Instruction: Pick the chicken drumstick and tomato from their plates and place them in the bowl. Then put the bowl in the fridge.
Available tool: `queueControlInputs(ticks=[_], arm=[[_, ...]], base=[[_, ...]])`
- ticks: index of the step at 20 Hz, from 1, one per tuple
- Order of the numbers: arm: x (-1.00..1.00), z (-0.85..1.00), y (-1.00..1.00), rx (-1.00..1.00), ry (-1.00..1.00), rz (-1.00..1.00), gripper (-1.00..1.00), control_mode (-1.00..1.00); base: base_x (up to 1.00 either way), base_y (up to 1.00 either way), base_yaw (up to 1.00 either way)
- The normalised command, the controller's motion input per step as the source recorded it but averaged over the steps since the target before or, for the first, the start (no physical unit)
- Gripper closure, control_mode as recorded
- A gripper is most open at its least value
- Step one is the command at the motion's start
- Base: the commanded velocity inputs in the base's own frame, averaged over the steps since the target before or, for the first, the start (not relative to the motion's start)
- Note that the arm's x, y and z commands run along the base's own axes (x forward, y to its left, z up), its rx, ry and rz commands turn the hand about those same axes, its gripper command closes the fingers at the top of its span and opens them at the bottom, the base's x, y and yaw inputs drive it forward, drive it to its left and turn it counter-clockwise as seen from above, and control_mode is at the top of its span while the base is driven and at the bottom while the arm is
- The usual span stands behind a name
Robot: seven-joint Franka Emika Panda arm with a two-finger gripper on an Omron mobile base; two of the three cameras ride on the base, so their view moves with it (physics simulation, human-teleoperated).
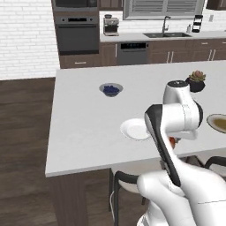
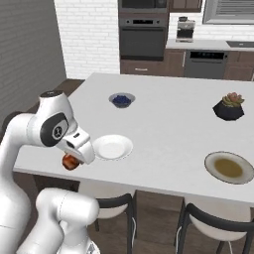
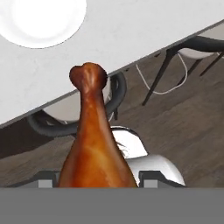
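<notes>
No legible text, labels, brands or numbers found; the dishwasher (image 1: 132,53) panel at 12 o'clock possibly bears unreadable markings.

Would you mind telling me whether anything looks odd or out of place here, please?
One thing: the gripper holds the chicken drumstick by its thick end, out past the counter's near edge, above chairs and floor. No wooden bowl is in sight. The white plate sits bare; the tan plate and blueberry bowl look undisturbed.

The chicken drumstick (image 3: 94,144) is glossy reddish-brown, darker at its knobbed end. At its 11 o'clock in the hand view sits the plain white plate (image 3: 41,19) on a pale grey table (image 3: 144,26). The other plate (image 2: 229,167) is tan-rimmed with a brownish centre.
</notes>
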Motion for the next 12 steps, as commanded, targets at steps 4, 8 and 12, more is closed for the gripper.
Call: queueControlInputs(ticks=[4,8,12], arm=[[-0.59,0.02,0.09,0.00,0.06,0.31,1.00,-1.00],[-0.03,0.01,0.00,0.00,0.00,0.04,1.00,-1.00],[0.00,0.00,0.00,0.00,0.00,0.00,1.00,-1.00]], base=[[0.00,0.00,0.00],[0.00,0.00,0.00],[0.00,0.00,0.00]])
